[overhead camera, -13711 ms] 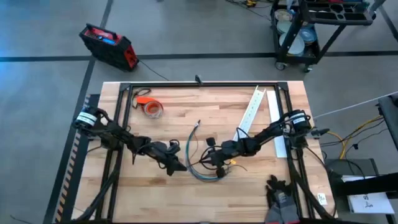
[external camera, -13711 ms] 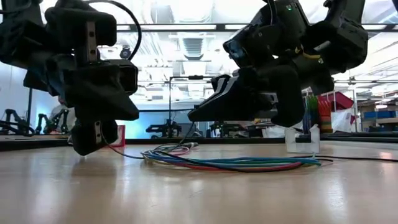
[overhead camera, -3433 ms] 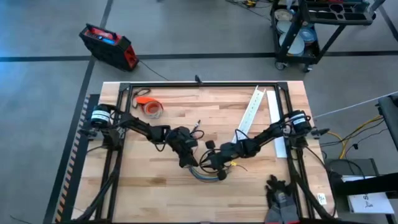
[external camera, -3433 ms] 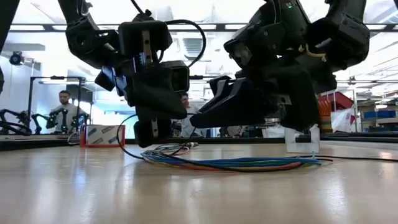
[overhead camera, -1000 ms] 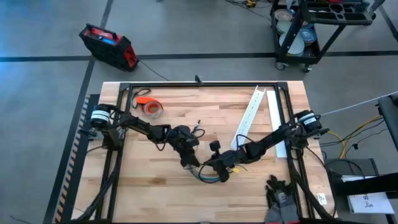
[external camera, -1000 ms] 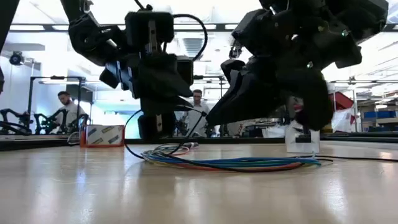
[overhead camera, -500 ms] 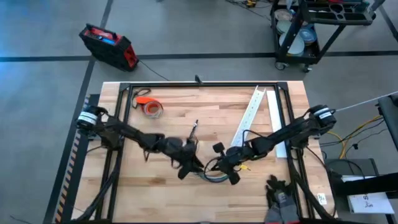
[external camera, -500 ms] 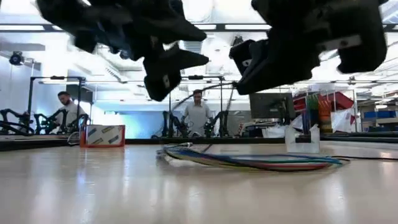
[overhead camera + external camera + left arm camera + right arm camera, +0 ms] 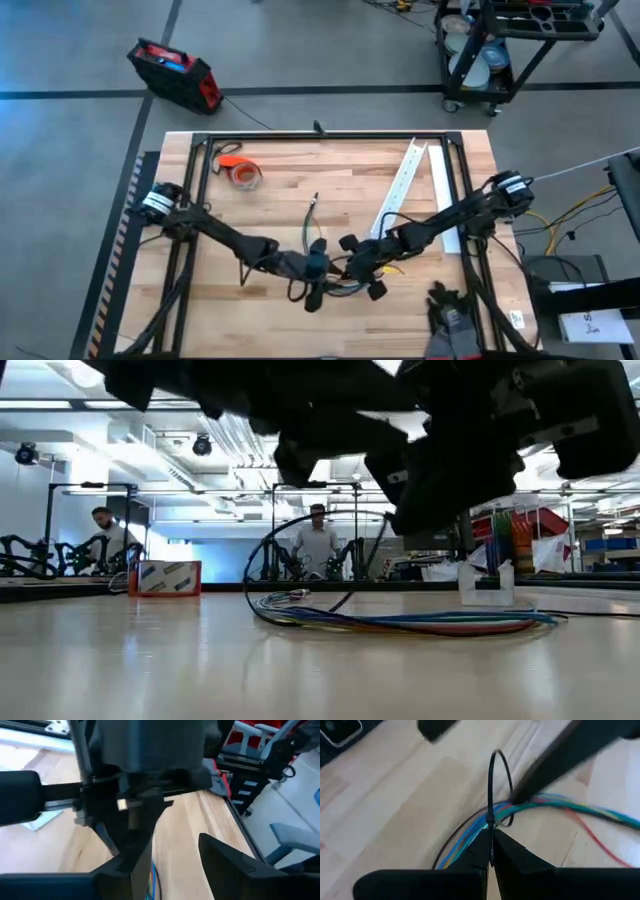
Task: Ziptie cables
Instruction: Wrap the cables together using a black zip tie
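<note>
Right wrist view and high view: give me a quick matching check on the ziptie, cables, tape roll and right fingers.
1 ziptie
2 cables
3 tape roll
4 right gripper

A multicoloured, flat on the table
B orange, near a table corner
C dark loop standing over the bundle
D fingers shut on the thin strip

Pairs: 1-C, 2-A, 3-B, 4-D.
</note>
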Controlling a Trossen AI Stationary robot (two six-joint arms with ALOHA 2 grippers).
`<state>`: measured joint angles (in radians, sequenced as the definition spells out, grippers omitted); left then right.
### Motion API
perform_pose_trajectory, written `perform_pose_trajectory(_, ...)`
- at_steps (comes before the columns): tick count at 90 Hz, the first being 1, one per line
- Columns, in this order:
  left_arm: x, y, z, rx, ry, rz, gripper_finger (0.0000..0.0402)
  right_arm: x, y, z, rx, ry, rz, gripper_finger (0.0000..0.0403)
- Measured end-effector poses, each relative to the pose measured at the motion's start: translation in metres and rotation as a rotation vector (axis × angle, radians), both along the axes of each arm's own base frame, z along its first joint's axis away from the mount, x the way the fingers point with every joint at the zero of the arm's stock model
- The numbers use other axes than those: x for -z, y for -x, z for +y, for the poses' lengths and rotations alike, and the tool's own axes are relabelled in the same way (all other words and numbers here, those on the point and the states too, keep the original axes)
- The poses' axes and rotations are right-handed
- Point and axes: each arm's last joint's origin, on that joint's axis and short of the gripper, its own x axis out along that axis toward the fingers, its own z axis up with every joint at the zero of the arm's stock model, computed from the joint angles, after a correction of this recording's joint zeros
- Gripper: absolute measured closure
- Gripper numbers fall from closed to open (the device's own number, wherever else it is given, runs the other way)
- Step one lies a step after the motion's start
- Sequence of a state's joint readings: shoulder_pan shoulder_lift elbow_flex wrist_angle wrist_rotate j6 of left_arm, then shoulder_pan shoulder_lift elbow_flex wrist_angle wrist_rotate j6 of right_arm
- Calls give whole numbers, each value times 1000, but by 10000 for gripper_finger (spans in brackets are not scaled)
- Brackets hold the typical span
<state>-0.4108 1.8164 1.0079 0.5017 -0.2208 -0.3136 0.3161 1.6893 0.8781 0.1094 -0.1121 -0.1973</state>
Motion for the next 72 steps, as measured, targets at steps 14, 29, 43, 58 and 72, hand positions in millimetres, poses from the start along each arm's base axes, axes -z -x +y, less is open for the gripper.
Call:
perform_pose_trajectory(14,0,13,-29,-80,-103,-32,265,-5,1,0,-1,2,-20,403)
perform_pose_trajectory(29,18,17,-49,-182,-147,-51,286,-3,3,0,18,20,-16,403)
perform_pose_trajectory(43,35,10,-52,-206,-113,-90,286,-1,6,5,33,28,-14,403)
perform_pose_trajectory(58,46,3,-46,-238,-123,-103,264,4,7,7,65,76,-4,403)
perform_pose_trajectory(72,48,4,-43,-310,-191,-86,254,3,7,7,74,84,-18,403)
